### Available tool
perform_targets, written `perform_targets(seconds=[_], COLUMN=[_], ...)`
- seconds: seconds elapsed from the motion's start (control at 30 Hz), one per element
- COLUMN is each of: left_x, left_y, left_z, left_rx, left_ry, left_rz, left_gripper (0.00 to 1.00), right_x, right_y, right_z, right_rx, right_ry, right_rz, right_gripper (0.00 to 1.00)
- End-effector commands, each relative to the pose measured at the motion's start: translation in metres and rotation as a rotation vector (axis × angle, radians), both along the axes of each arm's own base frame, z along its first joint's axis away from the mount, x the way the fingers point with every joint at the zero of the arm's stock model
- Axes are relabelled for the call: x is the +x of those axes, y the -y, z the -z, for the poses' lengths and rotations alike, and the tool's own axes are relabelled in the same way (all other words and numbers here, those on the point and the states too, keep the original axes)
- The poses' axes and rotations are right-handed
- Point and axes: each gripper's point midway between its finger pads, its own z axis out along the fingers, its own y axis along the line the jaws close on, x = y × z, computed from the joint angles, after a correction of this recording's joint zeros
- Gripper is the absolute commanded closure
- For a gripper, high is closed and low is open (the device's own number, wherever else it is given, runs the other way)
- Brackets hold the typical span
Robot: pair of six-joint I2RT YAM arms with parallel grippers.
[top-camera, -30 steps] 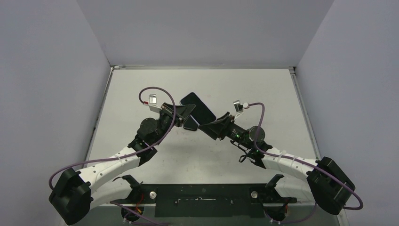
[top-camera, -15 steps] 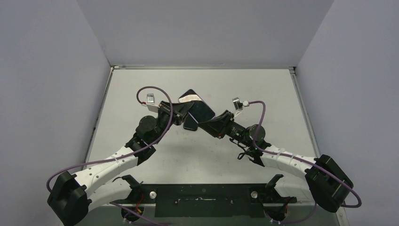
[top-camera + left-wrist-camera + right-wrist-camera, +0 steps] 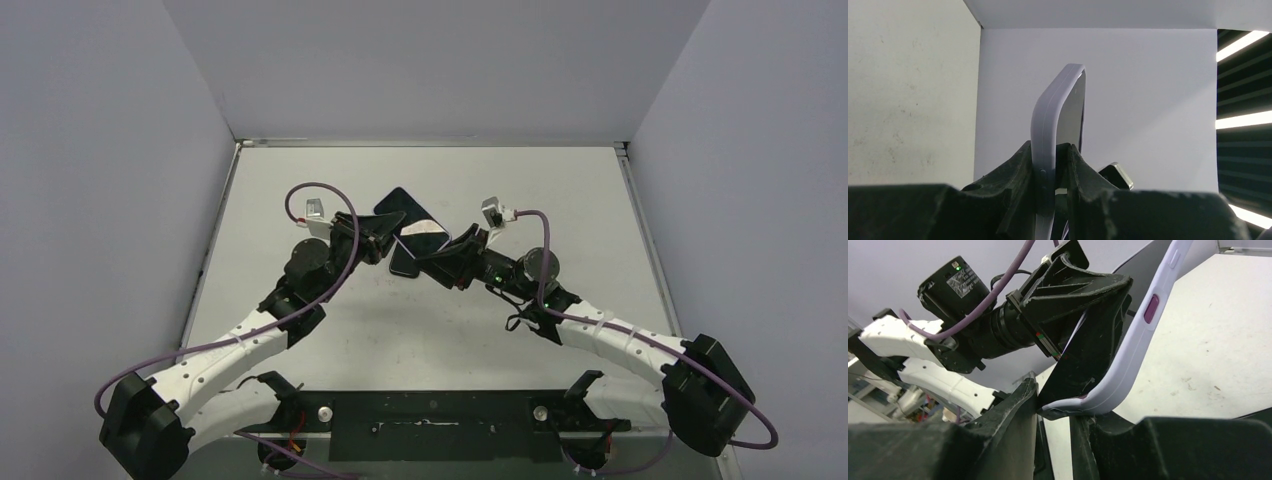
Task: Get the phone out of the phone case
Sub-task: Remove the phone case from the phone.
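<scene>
Phone (image 3: 1074, 117) sits in purple phone case (image 3: 1045, 125), held up above table (image 3: 600, 200) | left claw (image 3: 1047, 157) pinches its side, right claw (image 3: 1055, 412) pinches its corner | phone looks hard, slippery, breakable; phone case should bend, so peel at corner

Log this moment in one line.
left end effector: shut on lilac rubbery phone case | right end effector: shut on case corner | black glass-fronted phone: inside

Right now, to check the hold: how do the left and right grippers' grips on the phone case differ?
The left gripper clamps the lavender phone case at a side edge; the right gripper clamps a rounded corner. The left gripper reaches from the left, the right gripper from the right. Both are shut on it.
</scene>
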Motion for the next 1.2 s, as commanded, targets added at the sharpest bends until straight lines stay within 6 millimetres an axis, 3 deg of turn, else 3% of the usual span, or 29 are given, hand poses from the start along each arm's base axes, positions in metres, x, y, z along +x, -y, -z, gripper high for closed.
perform_targets(seconds=[0.0, 0.1, 0.4, 0.57, 0.73, 0.87, 1.0, 1.17], left_x=[-0.013, -0.013, -0.015, -0.014, -0.011, -0.014, -0.026, -0.048], left_y=[0.012, 0.013, 0.018, 0.011, -0.005, -0.013, -0.014, -0.002], left_z=[-0.027, -0.027, -0.038, -0.046, -0.046, -0.036, -0.039, -0.044], left_rx=[-0.022, -0.019, 0.001, 0.048, 0.162, 0.191, 0.266, 0.353], left_ry=[0.016, 0.02, 0.076, 0.154, 0.284, 0.367, 0.493, 0.636], left_rz=[0.101, 0.11, 0.142, 0.132, 0.157, 0.262, 0.341, 0.51], left_gripper=[1.0, 1.0, 1.0, 1.0, 1.0, 1.0, 1.0, 1.0], right_x=[-0.012, -0.013, 0.002, 0.01, 0.001, -0.012, -0.02, -0.033], right_y=[-0.005, -0.004, -0.001, 0.004, 0.021, 0.035, 0.04, 0.035], right_z=[0.02, 0.025, 0.031, 0.031, 0.039, 0.034, 0.026, 0.016], right_rx=[-0.205, -0.264, -0.348, -0.363, -0.382, -0.373, -0.383, -0.359], right_ry=[0.271, 0.336, 0.425, 0.419, 0.361, 0.328, 0.319, 0.307], right_rz=[-0.064, -0.08, -0.024, 0.02, -0.014, -0.067, -0.092, -0.181], right_gripper=[0.92, 0.85, 0.84, 0.8, 0.42, 0.21, 0.09, 0.06])
